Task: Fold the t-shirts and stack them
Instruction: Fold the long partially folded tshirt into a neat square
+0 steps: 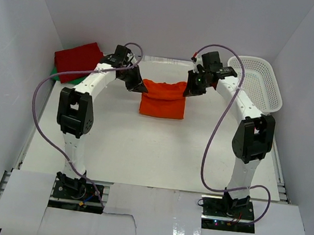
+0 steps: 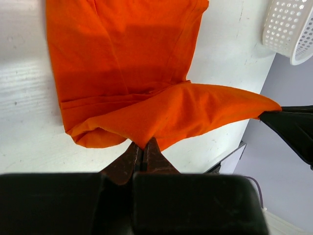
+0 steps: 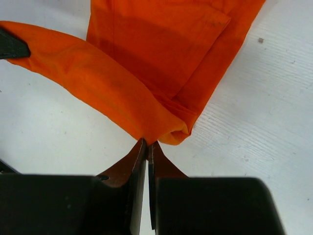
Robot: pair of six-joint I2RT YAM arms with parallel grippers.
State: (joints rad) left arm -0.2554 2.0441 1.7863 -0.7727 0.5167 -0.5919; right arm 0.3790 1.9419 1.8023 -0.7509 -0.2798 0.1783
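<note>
The white table carries everything. On it, at the far right, stands the white plastic mesh basket. Left of the basket, about mid-table, lies the bright orange cloth t-shirt, already folded to a narrow block. Much farther left of the basket sits the deep red t-shirt, with a sliver of green t-shirt under it.

The left gripper and right gripper are each clenched on a corner of the orange shirt's raised near edge.

This looks like the last fold. To do it well, both arms should travel together, keep the edge taut, lay it square on the far hem and let go at once.

Only the overhead view shows the red and green pile. Each wrist view shows both pinched corners at once.
</note>
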